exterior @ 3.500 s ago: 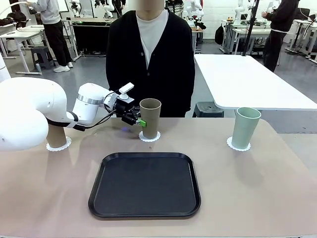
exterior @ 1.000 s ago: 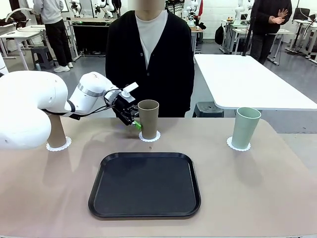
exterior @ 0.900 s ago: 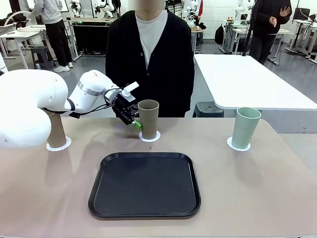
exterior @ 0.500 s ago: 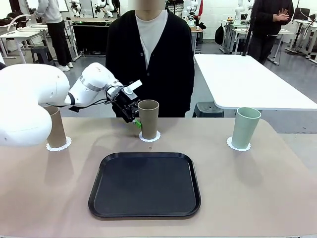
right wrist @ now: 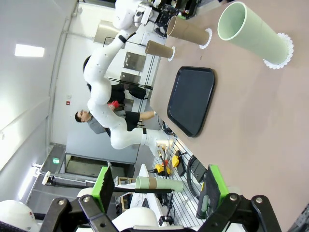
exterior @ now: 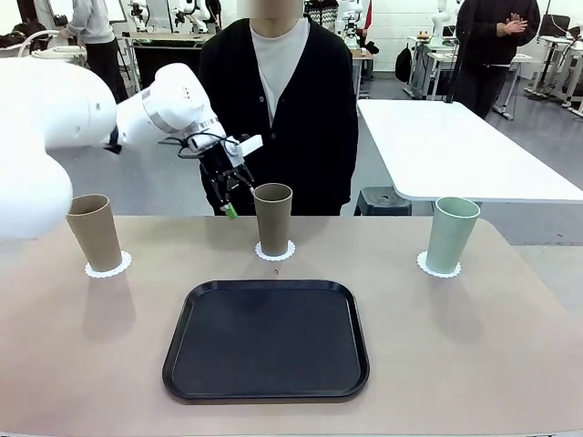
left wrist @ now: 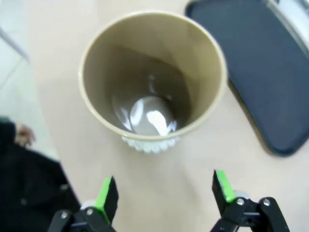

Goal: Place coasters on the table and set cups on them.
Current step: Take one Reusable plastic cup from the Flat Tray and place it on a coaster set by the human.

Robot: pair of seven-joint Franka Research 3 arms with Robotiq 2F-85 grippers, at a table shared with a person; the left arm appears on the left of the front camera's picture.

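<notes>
Cup (exterior: 272,218) on coaster (exterior: 274,250) | just right of left gripper (exterior: 228,196) | gripper released

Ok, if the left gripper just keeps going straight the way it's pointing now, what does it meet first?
Probably bare table just beside the middle tan cup and its coaster. The left gripper is open and points down short of the cup; the cup's rim could be grazed, since depth is unclear.
</notes>
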